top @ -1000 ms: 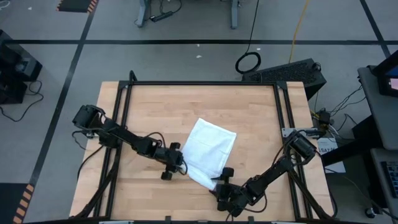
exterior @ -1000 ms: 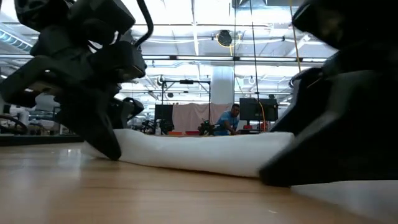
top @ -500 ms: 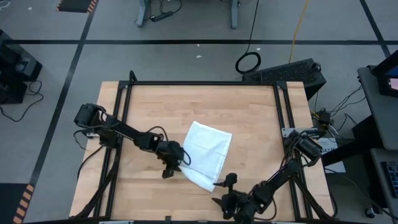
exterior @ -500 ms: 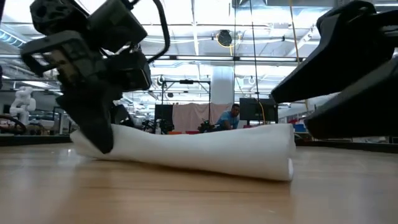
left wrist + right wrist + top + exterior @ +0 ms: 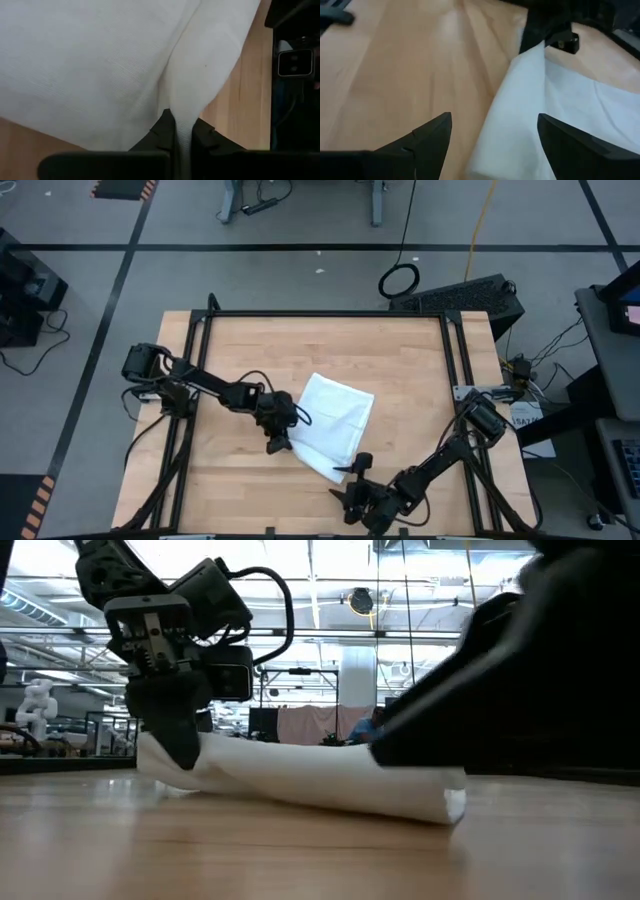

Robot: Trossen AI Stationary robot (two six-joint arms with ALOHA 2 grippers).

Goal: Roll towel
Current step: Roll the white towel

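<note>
The white towel lies on the wooden table, its near edge rolled into a low roll. My left gripper is at the roll's left end, shut on cloth; it also shows in the low view and in its own wrist view. My right gripper stands open at the roll's right end. Its two fingers are spread, with the towel ahead between them, and I cannot tell whether they touch it. My left gripper pinches a raised fold of the towel between its two fingers, at the roll's left end. The fingers slant down from the table's left side. The towel stays on the table, and the fold rises a little into the fingers.
Black rails run along the table's left and right sides. Bare wood lies on the far side of the towel and to its right. Cables and a black box sit beyond the far right corner.
My left gripper has rolled about its own axis and swung slightly toward the towel, staying at the roll's left end. My right gripper drew back from the roll's right end, uncovering it, then came in again beside it. The towel has shifted slightly.
</note>
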